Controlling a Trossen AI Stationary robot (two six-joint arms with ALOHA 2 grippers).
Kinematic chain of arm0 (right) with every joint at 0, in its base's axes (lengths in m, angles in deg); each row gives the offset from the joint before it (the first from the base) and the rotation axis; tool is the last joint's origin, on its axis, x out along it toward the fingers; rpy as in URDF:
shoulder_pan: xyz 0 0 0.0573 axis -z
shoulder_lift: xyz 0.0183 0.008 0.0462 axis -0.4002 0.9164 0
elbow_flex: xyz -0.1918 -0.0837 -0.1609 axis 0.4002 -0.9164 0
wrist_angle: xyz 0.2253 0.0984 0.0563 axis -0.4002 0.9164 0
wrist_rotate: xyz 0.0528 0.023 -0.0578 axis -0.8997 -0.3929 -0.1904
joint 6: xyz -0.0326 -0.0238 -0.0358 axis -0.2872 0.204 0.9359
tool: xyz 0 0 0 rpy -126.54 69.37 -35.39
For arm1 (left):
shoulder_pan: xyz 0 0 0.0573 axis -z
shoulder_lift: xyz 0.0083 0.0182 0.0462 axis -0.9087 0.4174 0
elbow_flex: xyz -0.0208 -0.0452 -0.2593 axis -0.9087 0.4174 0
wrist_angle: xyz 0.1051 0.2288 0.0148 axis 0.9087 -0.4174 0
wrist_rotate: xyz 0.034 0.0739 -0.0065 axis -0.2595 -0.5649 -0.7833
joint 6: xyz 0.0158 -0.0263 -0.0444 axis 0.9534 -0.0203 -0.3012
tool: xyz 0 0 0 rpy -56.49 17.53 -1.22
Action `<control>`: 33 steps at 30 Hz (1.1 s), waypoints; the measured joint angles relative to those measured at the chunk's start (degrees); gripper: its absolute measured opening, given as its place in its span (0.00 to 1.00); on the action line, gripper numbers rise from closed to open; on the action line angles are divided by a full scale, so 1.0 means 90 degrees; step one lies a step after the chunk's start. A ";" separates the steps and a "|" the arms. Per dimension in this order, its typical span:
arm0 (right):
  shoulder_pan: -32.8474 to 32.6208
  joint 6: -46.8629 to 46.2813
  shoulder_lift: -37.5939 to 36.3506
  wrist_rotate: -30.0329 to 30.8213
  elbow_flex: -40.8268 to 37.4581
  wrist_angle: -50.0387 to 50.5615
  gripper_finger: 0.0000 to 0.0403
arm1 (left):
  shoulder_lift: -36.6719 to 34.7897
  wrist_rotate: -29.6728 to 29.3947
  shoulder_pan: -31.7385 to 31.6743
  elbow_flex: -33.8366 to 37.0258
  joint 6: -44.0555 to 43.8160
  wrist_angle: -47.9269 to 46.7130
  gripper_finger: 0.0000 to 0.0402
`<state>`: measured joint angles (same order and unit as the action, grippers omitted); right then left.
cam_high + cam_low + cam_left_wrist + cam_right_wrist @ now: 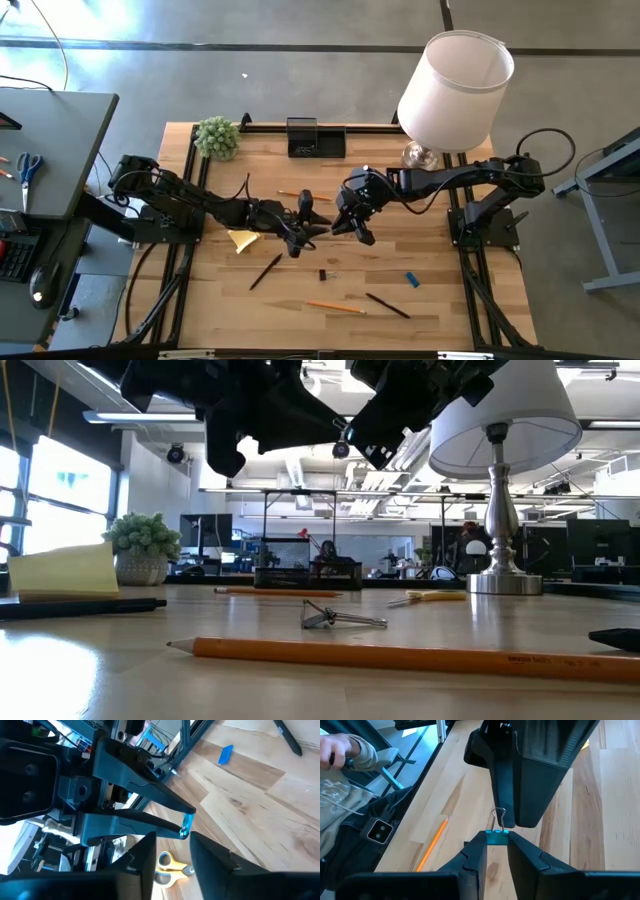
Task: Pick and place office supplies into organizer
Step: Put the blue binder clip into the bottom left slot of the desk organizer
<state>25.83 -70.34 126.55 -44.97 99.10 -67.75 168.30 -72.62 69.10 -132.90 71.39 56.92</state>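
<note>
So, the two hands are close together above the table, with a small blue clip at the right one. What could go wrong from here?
1. The right hand pinches the blue clip only at its very tips, above the table. If it lets go before the left hand has a firm hold on the clip's wire handle, the clip will probably fall.
2. The two hands are very close together, so a small error in motion may make them collide.

Both arms reach in over the middle of the table and meet there, raised off the surface. The right gripper (352, 222) has its fingers pinched on a small blue clip (496, 837). The left gripper (306, 226) faces it tip to tip, its fingers closing around that same clip.
</note>
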 joint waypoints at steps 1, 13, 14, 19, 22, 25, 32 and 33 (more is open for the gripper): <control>0.0000 0.0000 0.0000 0.0000 0.0000 0.0000 0.15 | 0.0000 0.0002 0.0000 0.0000 0.0000 -0.0005 0.21; -0.0005 0.0121 -0.0002 0.0000 -0.0002 0.0002 0.15 | 0.0000 0.0228 0.0000 0.0000 0.0000 -0.0047 0.01; -0.0005 0.0121 -0.0002 -0.0002 -0.0002 0.0002 0.15 | 0.0000 0.0226 0.0000 0.0000 0.0000 -0.0044 0.01; -0.0002 0.0121 -0.0002 0.0002 -0.0005 0.0002 0.15 | 0.0000 0.0231 0.0000 0.0000 0.0000 -0.0046 0.01; -0.0002 0.0121 -0.0002 0.0000 -0.0007 0.0002 0.15 | 0.0000 0.0248 0.0000 0.0000 -0.0002 -0.0061 0.00; -0.0002 0.0121 -0.0002 0.0004 -0.0007 0.0005 0.15 | 0.0000 0.0392 0.0000 0.0000 -0.0049 -0.0121 0.04; -0.0002 0.0119 -0.0002 0.0049 -0.0010 0.0005 0.13 | 0.0000 0.0418 0.0002 -0.0002 -0.0049 -0.0278 0.25; -0.0002 0.0119 -0.0002 0.0053 -0.0012 0.0007 0.13 | 0.0000 0.0417 0.0002 -0.0003 -0.0050 -0.0277 0.29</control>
<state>25.81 -69.27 126.53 -44.49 98.99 -67.69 168.30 -68.87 69.12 -132.93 70.94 54.43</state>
